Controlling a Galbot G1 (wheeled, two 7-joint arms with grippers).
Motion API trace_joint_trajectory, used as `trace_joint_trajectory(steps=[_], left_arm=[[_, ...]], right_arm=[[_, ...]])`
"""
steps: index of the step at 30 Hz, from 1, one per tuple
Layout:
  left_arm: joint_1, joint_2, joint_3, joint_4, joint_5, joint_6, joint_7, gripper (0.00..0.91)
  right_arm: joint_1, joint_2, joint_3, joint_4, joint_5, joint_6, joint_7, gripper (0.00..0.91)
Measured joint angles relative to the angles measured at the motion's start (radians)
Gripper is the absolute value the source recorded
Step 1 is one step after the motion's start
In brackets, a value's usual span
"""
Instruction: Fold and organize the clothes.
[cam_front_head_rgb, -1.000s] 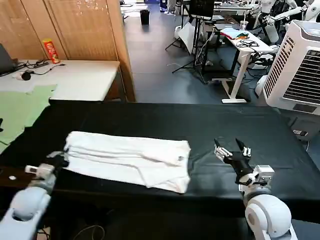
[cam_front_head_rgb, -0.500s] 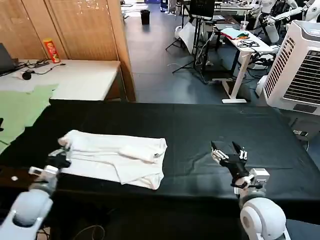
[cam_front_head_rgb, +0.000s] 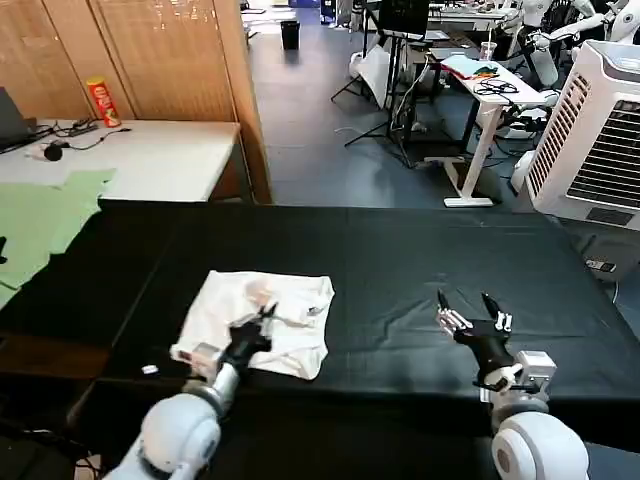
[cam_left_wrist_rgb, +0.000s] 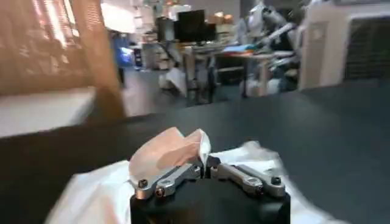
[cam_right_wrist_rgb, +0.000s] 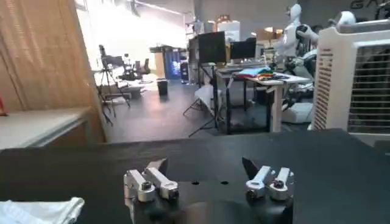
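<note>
Fabric is filling your left gripper (cam_left_wrist_rgb: 206, 165): its fingers (cam_left_wrist_rgb: 177, 176) are closing together on a raised fold of the white T-shirt (cam_front_head_rgb: 262, 320), and in the left wrist view you are seeing that fold standing up in a peak right at the fingertips. From the head view, your left gripper (cam_front_head_rgb: 262, 318) is reaching in from the near edge of the black tabletop (cam_front_head_rgb: 420, 250) and sitting over the middle of the shirt.

You are looking at the T-shirt lying as a compact, roughly square bundle on the near left part of the tabletop, close to the front edge, with black cloth showing all around it. A small dark mark is showing near its far right corner; it is too small to read.

Your right gripper (cam_front_head_rgb: 473, 318) is hovering low near the front edge on the right side, well apart from the shirt, with its fingers spread wide and nothing between them. In the right wrist view, your right gripper (cam_right_wrist_rgb: 207, 167) is pointing across bare black cloth, and one edge of the T-shirt (cam_right_wrist_rgb: 39, 210) is peeking in at the corner.

Beyond the left edge, a pale green cloth (cam_front_head_rgb: 40, 215) is lying on a neighbouring white table (cam_front_head_rgb: 160, 155).
</note>
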Motion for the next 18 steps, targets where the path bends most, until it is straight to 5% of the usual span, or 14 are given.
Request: trace_joint_trajectory(steps=[6, 7, 8, 18], left_arm=[[-0.008, -0.02, 0.034, 0.019, 0.022, -0.012, 0.002, 0.0], [-0.006, -0.021, 0.036, 0.022, 0.023, -0.014, 0.002, 0.731], [-0.004, -0.024, 0.038, 0.024, 0.023, -0.016, 0.002, 0.878], [0.002, -0.109, 0.087, 0.062, 0.027, -0.035, 0.007, 0.878]], right_arm=[[-0.003, 0.009, -0.005, 0.0, -0.011, 0.001, -0.004, 0.878], [-0.002, 0.009, -0.007, 0.0, -0.012, 0.001, -0.004, 0.878], [-0.001, 0.009, -0.008, -0.002, -0.013, 0.001, -0.005, 0.878], [0.025, 0.007, -0.041, -0.041, -0.024, 0.014, -0.029, 0.878]])
